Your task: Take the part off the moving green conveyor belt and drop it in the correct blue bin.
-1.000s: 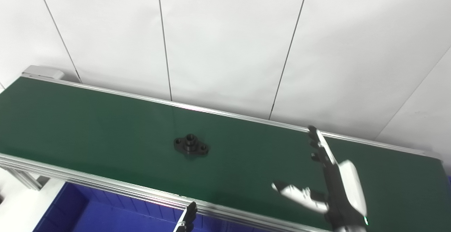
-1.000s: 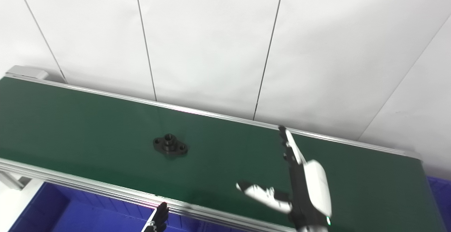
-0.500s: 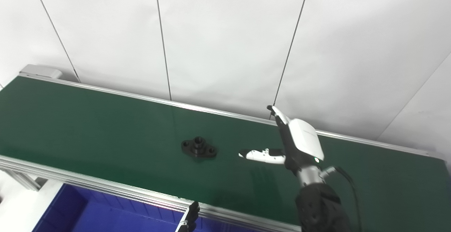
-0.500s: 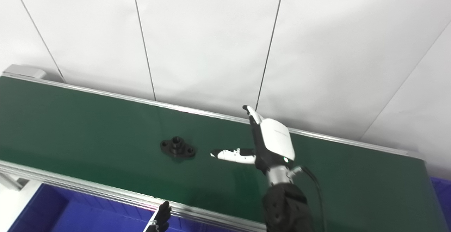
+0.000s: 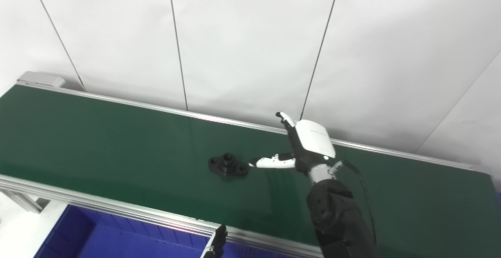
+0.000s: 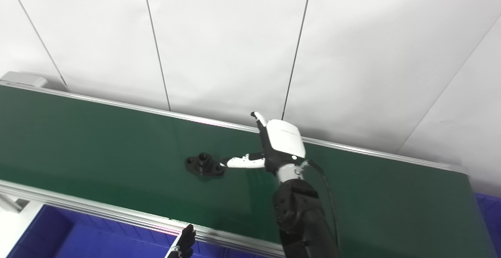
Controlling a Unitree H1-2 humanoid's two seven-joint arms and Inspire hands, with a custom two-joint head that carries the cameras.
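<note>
A black flanged part (image 5: 228, 165) with a raised hub lies flat on the green conveyor belt (image 5: 98, 140), near its middle. My right hand (image 5: 301, 148) reaches over the belt from the right, open, thumb stretched leftward with its tip almost touching the part's right end; the fingers point up toward the far rail. Nothing is held in it. Of my left hand, only dark fingertips (image 5: 216, 242) show at the bottom edge, below the belt's near rail; its state is hidden. A blue bin (image 5: 117, 238) sits under the near rail at the lower left.
Aluminium rails (image 5: 117, 211) run along both long sides of the belt. A white panelled wall (image 5: 250, 42) stands right behind the far rail. A sliver of another blue bin (image 6: 489, 211) shows at the right edge.
My right hand has swung up and leftward over the belt, closing on the part. The part has drifted to the right along the belt. The camera has shifted slightly.
</note>
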